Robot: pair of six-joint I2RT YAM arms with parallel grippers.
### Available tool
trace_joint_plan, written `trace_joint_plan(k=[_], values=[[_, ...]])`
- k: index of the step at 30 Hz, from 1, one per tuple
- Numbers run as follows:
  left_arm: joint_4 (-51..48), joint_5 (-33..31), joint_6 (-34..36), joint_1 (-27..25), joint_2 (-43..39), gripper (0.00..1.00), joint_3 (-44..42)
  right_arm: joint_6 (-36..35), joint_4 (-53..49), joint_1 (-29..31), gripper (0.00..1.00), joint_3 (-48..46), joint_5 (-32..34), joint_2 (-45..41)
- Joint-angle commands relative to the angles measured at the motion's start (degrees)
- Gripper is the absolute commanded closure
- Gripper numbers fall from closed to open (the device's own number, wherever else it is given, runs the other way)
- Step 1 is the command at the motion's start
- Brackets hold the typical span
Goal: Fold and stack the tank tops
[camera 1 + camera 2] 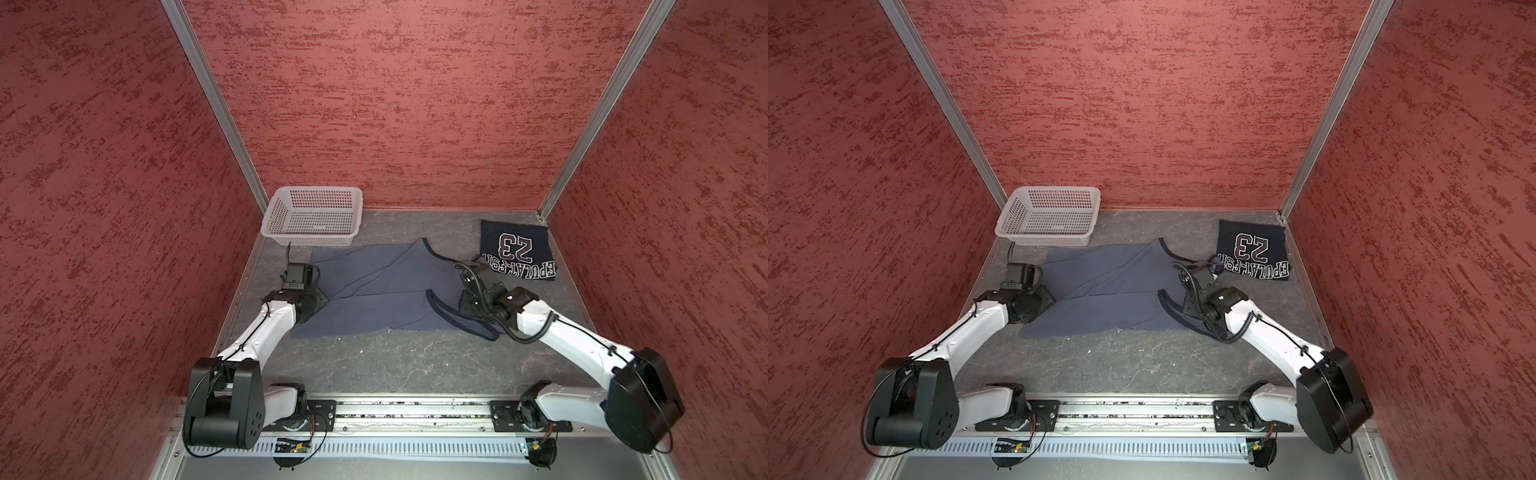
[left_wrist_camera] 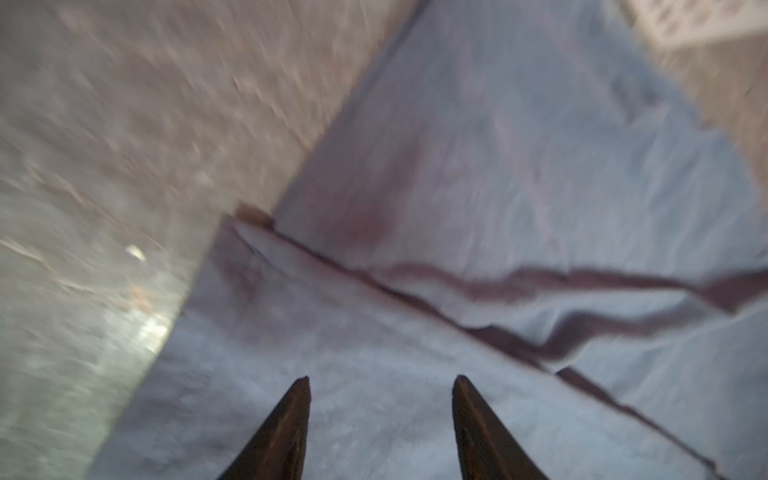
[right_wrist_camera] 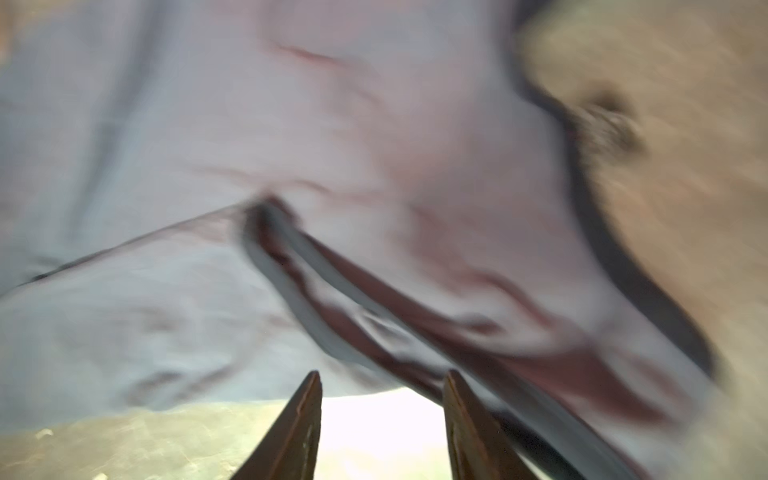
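The slate grey-blue tank top [image 1: 374, 286] [image 1: 1104, 286] lies on the table's middle, folded lengthwise, its dark-trimmed straps toward the right. My left gripper [image 2: 381, 378] hangs open over its left hem, nothing between the fingers; in both top views the wrist [image 1: 307, 303] [image 1: 1030, 303] covers it. My right gripper [image 3: 382, 374] is open just off the strap end of the cloth [image 3: 291, 145], empty, its wrist [image 1: 478, 291] [image 1: 1200, 291] above the straps. The dark navy tank top [image 1: 517, 249] [image 1: 1254, 249] with "23" lies folded at the back right.
A white perforated basket [image 1: 311, 216] [image 1: 1048, 216] stands at the back left, just behind the grey-blue top. Red walls close in the table on three sides. Bare grey tabletop [image 1: 395, 361] stretches in front of the cloth toward the arm bases.
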Motion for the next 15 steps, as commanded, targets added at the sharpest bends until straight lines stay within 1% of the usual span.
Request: trace_joint_plan(k=[1,5,9,12,15], values=[[2.46,2.23,-2.36,-0.44,1.37,0.44,-2.98,7.93,-12.93,-0.29,0.5,-2.75,6.69,-4.99],[4.19,2.42,-3.15,-0.17,2.49,0.43,-3.41,12.23,-15.8,0.08,0.5,-5.52,7.42,-5.96],[6.49,4.46,-4.76,1.45,2.05,0.41,-4.3,13.9,-14.92,0.22,0.49,-7.35,8.38,-4.48],[7.86,5.55,-5.64,3.53,2.24,0.39,-5.39,13.16,-10.77,-0.77,0.5,-8.14,8.11,-2.04],[9.75,7.82,-6.29,6.65,2.15,0.38,-7.36,10.21,-7.36,-4.28,0.56,-7.24,8.78,1.28]])
